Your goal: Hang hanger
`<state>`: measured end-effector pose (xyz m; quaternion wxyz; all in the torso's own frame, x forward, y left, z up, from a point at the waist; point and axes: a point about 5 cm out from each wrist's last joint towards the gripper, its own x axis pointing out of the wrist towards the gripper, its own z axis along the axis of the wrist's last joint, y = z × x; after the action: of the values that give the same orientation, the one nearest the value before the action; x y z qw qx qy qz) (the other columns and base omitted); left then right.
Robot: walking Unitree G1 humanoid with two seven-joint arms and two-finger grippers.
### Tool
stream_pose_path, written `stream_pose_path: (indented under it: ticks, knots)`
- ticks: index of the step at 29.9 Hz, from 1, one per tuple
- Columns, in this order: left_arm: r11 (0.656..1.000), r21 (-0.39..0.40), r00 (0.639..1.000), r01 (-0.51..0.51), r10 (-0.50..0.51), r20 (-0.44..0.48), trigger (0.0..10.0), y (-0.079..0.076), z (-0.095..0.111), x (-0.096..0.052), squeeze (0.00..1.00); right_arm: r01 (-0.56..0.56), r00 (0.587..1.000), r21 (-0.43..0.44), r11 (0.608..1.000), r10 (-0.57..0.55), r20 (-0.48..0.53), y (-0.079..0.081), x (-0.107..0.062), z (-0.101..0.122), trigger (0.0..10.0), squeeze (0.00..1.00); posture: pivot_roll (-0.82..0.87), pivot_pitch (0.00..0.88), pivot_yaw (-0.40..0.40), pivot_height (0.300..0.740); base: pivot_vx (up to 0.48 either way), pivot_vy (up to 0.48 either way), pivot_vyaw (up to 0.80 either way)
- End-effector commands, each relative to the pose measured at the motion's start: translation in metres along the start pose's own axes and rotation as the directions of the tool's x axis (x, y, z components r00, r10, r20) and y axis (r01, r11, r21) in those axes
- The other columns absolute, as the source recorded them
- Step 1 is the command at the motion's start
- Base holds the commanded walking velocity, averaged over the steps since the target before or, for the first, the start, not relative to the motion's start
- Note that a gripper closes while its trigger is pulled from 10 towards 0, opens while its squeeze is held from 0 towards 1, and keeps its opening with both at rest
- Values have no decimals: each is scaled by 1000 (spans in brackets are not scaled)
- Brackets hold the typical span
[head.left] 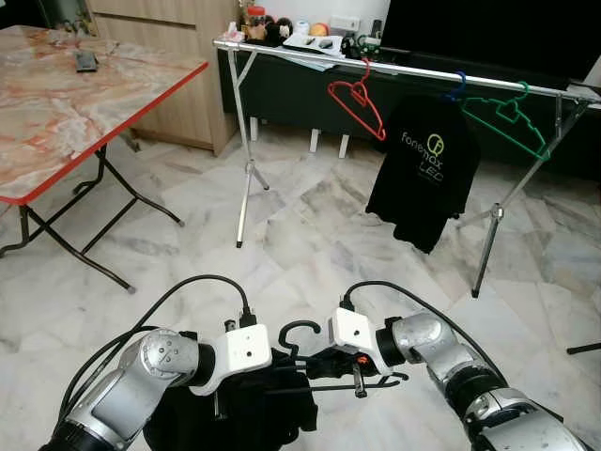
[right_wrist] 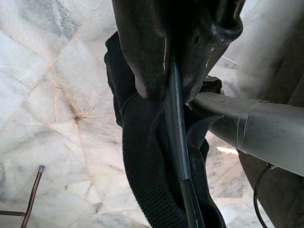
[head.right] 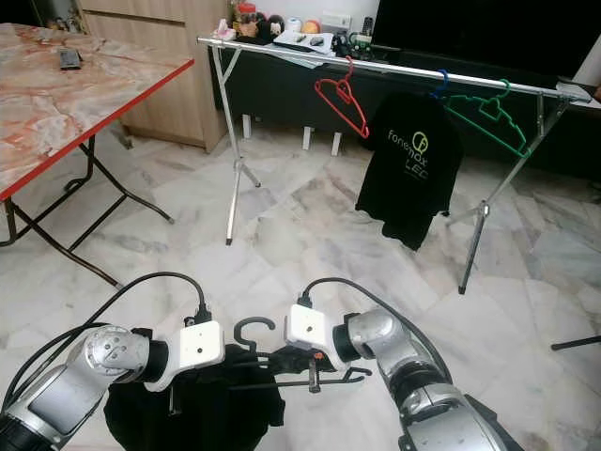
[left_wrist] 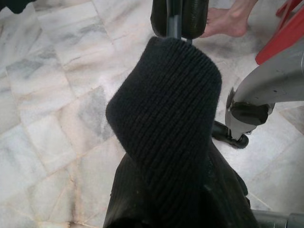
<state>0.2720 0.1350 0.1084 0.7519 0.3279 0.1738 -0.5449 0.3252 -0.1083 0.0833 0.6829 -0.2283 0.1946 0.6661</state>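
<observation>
The drying rack (head.left: pixel 404 68) stands far ahead of you. Near you, a black hanger (head.left: pixel 310 362) partly inside a dark garment (head.left: pixel 249 409) is pinched by your right gripper, while your left gripper holds the garment. You're still putting the garment onto the hanger: finish that, approach, then lift the hook over the rail.

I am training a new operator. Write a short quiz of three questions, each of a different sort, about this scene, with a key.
1. True or false: the red hanger on the drying rack carries a shirt.
2. Which hanger on the rack is to the robot's right of the black T-shirt? A) red B) green C) black
3. Fill in: the right gripper holds a black ____ while the left gripper holds the dark garment going onto it.

Key:
1. False; it hangs bare.
2. B, the green hanger.
3. hanger.
</observation>
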Motion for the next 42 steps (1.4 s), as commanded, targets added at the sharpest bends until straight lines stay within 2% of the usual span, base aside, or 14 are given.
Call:
stream_pose_path:
  ticks: [1, 5, 6, 7, 8, 18, 30, 33, 35, 36, 37, 38, 39, 42]
  knots:
    - [998, 57, 999, 11, -13, 38, 10000, 0, 14, -2, 0, 0, 1000, 18, 1000, 0, -15, 3, 2, -6, 0, 0, 204, 102, -82, 740, 0, 0, 0]
    - [997, 51, 996, 55, -59, 68, 10000, -3, 18, -3, 0, 0, 1000, 18, 1000, 1, -14, 4, 2, -6, 0, 0, 203, 103, -82, 740, 0, 0, 0]
    - [996, 49, 994, 71, -75, 74, 10000, -5, 18, -3, 643, -1, 1000, 18, 1000, 2, -14, 4, 3, -6, 0, 0, 203, 103, -82, 740, 0, 0, 0]
    - [995, 49, 993, 81, -85, 79, 10000, -6, 19, -4, 859, -2, 1000, 18, 1000, 2, -13, 4, 3, -6, 0, 0, 203, 103, -83, 740, 0, 0, 0]
    - [995, 45, 991, 94, -98, 86, 10000, -7, 21, -4, 1000, 1, 1000, 18, 1000, 0, -12, 4, 3, -6, 0, 0, 203, 103, -83, 740, 0, 0, 0]
    - [994, 63, 992, 89, -94, 84, 10000, -3, 25, -5, 1000, 30, 1000, 32, 999, -31, 7, 6, 8, -7, 0, 0, 203, 102, -85, 740, 0, 0, 0]
    - [994, 65, 993, 83, -88, 81, 10000, -3, 27, -8, 1000, 205, 976, 56, 977, -209, 64, -2, 7, -5, 0, 0, 205, 97, -85, 740, 0, 0, 0]
    - [998, 69, 997, -5, -1, 76, 10000, 6, 25, -4, 1000, 233, 966, 79, 969, -240, 92, -4, 7, -3, 0, 0, 202, 91, -80, 740, 0, 0, 0]
    - [999, 36, 995, -34, 31, 98, 10000, 9, 24, -2, 1000, 233, 967, 78, 969, -239, 91, -4, 7, -4, 0, 0, 200, 90, -79, 740, 0, 0, 0]
    - [1000, 2, 992, -31, 30, 119, 4902, 7, 23, 0, 1000, 231, 967, 78, 970, -237, 90, -3, 7, -5, 0, 0, 197, 87, -78, 740, 0, 0, 0]
    - [1000, 2, 992, -31, 30, 119, 4902, 7, 23, 0, 1000, 231, 967, 78, 970, -237, 90, -3, 7, -5, 0, 0, 197, 87, -78, 740, 0, 0, 0]
    - [1000, 4, 993, -28, 27, 115, 0, 5, 21, 0, 1000, 229, 968, 77, 970, -235, 87, -2, 7, -6, 0, 0, 197, 87, -78, 740, 0, 0, 0]
    - [1000, -3, 993, -16, 16, 116, 0, 3, 20, 0, 0, 226, 969, 77, 971, -232, 84, -2, 7, -7, 0, 0, 196, 87, -78, 740, 0, 0, 0]
    - [1000, -21, 992, 2, 1, 130, 0, -1, 20, 0, 0, 219, 971, 76, 973, -225, 78, 0, 7, -8, 0, 0, 197, 88, -79, 740, 0, 0, 0]
